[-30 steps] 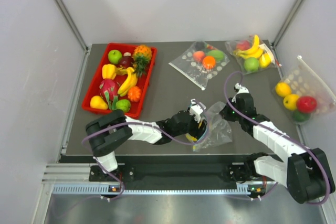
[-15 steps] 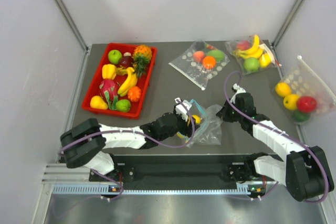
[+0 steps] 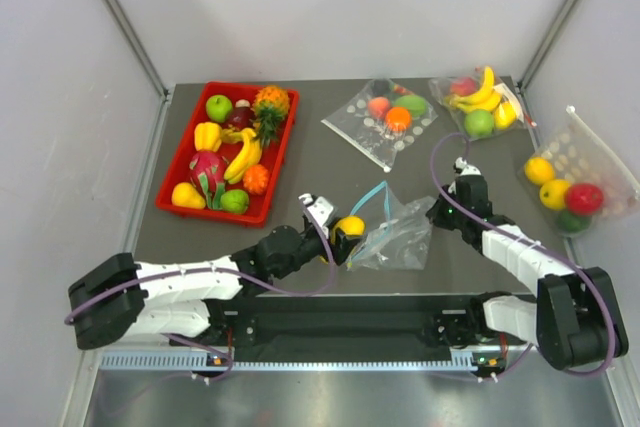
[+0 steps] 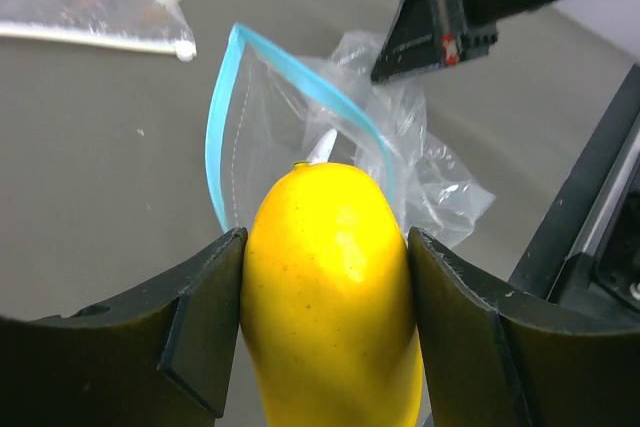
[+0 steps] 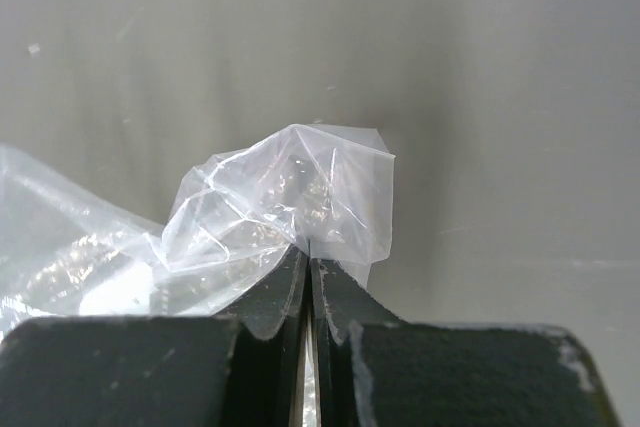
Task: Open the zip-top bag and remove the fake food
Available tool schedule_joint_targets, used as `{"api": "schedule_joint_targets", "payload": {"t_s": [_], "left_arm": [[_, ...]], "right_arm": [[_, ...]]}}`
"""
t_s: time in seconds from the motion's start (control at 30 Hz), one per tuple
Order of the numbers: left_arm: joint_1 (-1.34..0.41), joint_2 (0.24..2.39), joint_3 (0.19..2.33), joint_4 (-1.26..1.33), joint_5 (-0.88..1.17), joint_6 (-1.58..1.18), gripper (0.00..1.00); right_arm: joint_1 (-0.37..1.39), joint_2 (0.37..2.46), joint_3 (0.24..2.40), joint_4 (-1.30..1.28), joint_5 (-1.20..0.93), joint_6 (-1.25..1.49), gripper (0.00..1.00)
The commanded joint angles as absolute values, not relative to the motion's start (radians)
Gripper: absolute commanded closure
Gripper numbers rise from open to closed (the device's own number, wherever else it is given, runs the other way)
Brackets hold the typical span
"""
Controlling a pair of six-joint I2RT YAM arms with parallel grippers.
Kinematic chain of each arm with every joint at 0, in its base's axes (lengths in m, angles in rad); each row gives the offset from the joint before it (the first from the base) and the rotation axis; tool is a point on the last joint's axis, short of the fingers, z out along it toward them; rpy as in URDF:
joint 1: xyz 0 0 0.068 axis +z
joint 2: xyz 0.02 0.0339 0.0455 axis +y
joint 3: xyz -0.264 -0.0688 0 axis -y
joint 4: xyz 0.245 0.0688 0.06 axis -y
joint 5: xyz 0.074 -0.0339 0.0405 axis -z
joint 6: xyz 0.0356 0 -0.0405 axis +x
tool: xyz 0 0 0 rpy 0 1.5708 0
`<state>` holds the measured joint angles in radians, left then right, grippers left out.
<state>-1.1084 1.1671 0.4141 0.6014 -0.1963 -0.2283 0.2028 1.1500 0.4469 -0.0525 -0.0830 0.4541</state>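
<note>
Since a second ago my left gripper (image 4: pixel 327 247) has backed out of the zip-top bag (image 3: pixel 400 239) toward 8 o'clock, its fingers clamped on the yellow fruit (image 3: pixel 350 226), now clear of the teal zip strip (image 4: pixel 214 127); that piece counts as removed, I judge; my right gripper (image 5: pixel 308 265) pinches the bag's corner at its 3 o'clock side, jaws pressed together on plastic; the bag lies at 5 o'clock on the table (image 3: pixel 320 162), mouth gaping, and I see no other fruit inside; the red tray (image 3: pixel 176 169) at 10 o'clock holds assorted fruit (image 3: pixel 240 152).
</note>
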Motion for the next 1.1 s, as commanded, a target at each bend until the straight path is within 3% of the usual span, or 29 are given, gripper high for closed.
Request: {"api": "schedule_joint_targets", "payload": {"t_s": [0.0,0.23,0.43,0.47,0.5,0.57,0.6,0.63,0.73,0.77,1.07], "left_arm": [[-1.111,1.12,0.399,0.735,-0.209,-0.198,0.89],[-1.091,1.192,0.518,0.678,-0.248,-0.155,0.9],[-0.9,1.178,0.661,0.529,-0.212,-0.182,0.9],[-0.861,1.172,0.682,0.476,-0.193,-0.192,0.9],[-0.824,1.169,0.705,0.439,-0.154,-0.208,0.9],[-0.709,1.166,0.781,0.328,-0.127,-0.215,0.88],[-0.674,1.169,0.81,0.287,-0.123,-0.213,0.88],[-0.604,1.18,0.86,0.255,-0.127,-0.209,0.88],[-0.444,1.199,0.917,0.184,-0.094,-0.221,0.88],[-0.405,1.204,0.925,0.18,-0.091,-0.233,0.87],[-0.161,1.376,0.997,0.133,-0.155,-0.223,0.85]], "right_arm": [[0.195,1.155,0.468,-0.008,0.003,0.42,1.0],[0.195,1.137,0.466,-0.023,-0.031,0.416,1.0],[0.195,1.082,0.479,-0.081,-0.048,0.394,0.96],[0.196,1.074,0.48,-0.092,-0.054,0.391,0.9],[0.195,1.057,0.488,-0.103,-0.055,0.384,0.65],[0.195,1.036,0.495,-0.13,-0.061,0.374,0.42],[0.196,1.013,0.499,-0.141,-0.06,0.373,0.24],[0.195,1.0,0.506,-0.152,-0.061,0.364,0.16],[0.196,0.956,0.528,-0.204,-0.058,0.344,0.08],[0.195,0.936,0.532,-0.222,-0.057,0.341,0.01],[0.195,0.827,0.581,-0.344,-0.045,0.295,0.0]]}}
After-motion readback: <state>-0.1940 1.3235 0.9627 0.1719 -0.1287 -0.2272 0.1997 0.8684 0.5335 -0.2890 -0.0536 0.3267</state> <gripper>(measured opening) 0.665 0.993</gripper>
